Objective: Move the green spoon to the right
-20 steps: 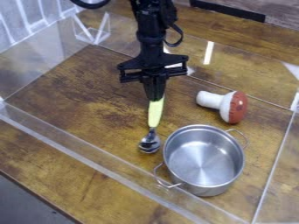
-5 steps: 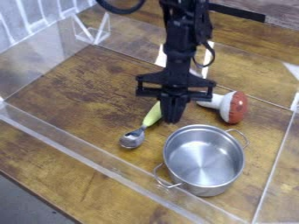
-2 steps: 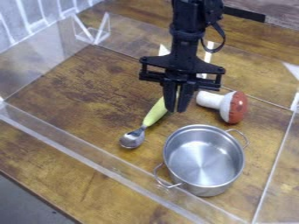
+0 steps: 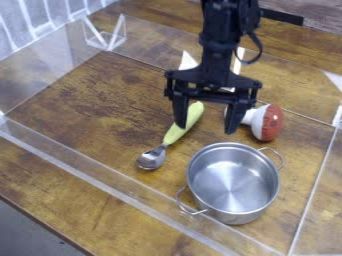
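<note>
The green spoon (image 4: 177, 131) lies flat on the wooden table (image 4: 94, 100), its yellow-green handle pointing up and right and its silver bowl (image 4: 151, 158) at the lower left, just left of the steel pot (image 4: 234, 180). My gripper (image 4: 209, 116) hangs over the upper end of the handle. It is open, the two fingers spread wide and nothing between them. The left finger (image 4: 179, 108) is close to the handle tip. I cannot tell whether they touch.
A red-capped mushroom toy (image 4: 262, 120) lies right of the gripper, near the right finger. Clear plastic walls (image 4: 80, 165) fence the table along the front, left and right. Bare wood lies to the left and at the back.
The jaws have gone from shut to wide open and the gripper has drifted right. The spoon stays lying beside the pot.
</note>
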Tool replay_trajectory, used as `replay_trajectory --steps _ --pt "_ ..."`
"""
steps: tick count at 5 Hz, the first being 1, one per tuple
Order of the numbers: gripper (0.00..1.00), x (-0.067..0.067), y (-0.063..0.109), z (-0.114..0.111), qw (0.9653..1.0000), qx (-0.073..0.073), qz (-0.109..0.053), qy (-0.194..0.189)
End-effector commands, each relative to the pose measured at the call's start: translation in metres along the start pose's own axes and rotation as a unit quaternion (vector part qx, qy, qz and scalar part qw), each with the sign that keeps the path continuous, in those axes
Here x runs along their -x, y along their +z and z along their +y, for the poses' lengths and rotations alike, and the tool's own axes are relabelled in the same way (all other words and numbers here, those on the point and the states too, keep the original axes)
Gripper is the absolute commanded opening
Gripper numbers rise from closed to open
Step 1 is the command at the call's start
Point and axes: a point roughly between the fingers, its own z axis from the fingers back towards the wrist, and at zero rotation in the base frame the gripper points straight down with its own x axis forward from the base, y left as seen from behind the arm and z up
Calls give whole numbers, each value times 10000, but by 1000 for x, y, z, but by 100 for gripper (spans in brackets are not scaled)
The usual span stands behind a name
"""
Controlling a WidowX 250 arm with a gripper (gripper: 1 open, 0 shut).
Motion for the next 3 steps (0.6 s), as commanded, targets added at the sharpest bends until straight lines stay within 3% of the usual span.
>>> replay_trajectory --steps 1,2,3 --pt "100 -4 2 13 9989 26 -151 453" --pt "100 -9 -4 29 9955 -63 -108 943" --pt "100 -13 -21 30 9963 -100 -75 849"
